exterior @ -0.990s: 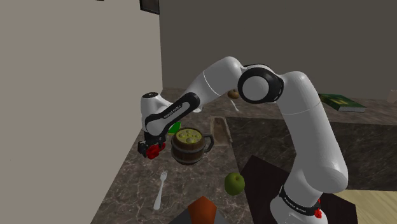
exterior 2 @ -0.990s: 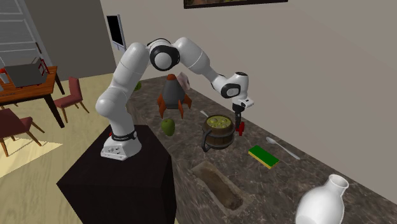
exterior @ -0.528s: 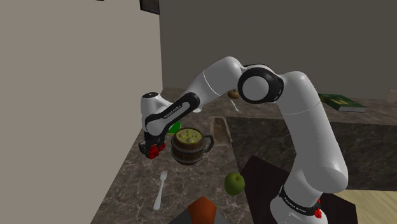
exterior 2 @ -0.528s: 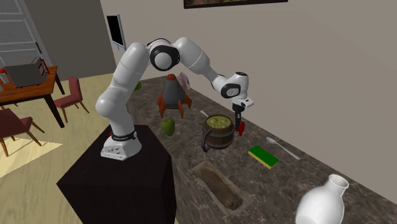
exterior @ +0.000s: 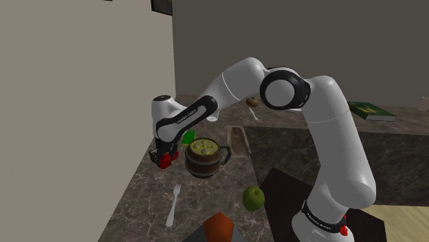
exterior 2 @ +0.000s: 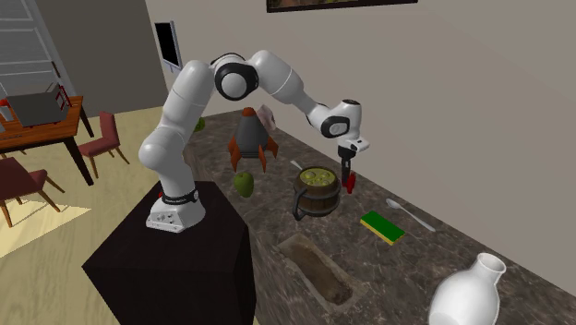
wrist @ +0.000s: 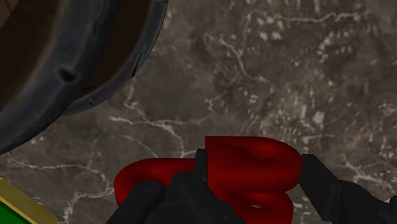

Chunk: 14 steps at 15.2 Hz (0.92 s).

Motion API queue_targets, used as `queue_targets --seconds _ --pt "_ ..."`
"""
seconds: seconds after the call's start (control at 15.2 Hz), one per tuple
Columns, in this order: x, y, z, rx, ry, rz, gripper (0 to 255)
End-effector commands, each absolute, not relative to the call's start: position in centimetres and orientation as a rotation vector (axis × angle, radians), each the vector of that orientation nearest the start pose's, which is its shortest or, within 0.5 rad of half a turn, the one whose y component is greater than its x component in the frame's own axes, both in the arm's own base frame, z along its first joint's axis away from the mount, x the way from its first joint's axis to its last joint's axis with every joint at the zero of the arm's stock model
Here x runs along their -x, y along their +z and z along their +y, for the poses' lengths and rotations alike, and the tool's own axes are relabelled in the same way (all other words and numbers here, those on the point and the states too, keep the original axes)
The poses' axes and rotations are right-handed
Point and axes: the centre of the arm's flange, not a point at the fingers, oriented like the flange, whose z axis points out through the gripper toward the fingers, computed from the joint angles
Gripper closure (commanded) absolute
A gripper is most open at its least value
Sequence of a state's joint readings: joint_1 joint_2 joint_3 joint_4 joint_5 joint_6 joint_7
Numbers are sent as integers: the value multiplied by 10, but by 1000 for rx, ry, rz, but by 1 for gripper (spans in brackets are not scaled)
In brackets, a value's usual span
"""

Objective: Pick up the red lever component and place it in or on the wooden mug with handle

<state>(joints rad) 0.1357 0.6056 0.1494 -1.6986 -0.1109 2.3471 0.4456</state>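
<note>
Gripper [exterior: 163, 158] clamped on red lever component [wrist: 251, 159], fingers [wrist: 184, 197] pinching it from both sides to carry it. Hanging clear of marbled counter [wrist: 286, 63], just beside wooden mug [exterior: 204, 163] on the side toward the wall [exterior: 82, 89], off the surface presumably to pass over the rim [wrist: 137, 57]. Yellowish filling [exterior: 204, 146] inside mug, so likely resting on top

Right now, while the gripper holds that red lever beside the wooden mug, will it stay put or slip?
The red lever looks rigid, so it probably won't droop. Its rounded lobes stick out past the gripper on one side, so it could pivot in the grip. Small beside the wooden mug, it is likely light.
</note>
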Motion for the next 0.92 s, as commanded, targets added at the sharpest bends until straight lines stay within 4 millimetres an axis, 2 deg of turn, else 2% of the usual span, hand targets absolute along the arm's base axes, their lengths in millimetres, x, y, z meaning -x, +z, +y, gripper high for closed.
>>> queue_targets --seconds 0.0,0.86 --pt "-657 263 180 3115 -73 177 255" --pt "-657 331 180 3115 -73 177 255"
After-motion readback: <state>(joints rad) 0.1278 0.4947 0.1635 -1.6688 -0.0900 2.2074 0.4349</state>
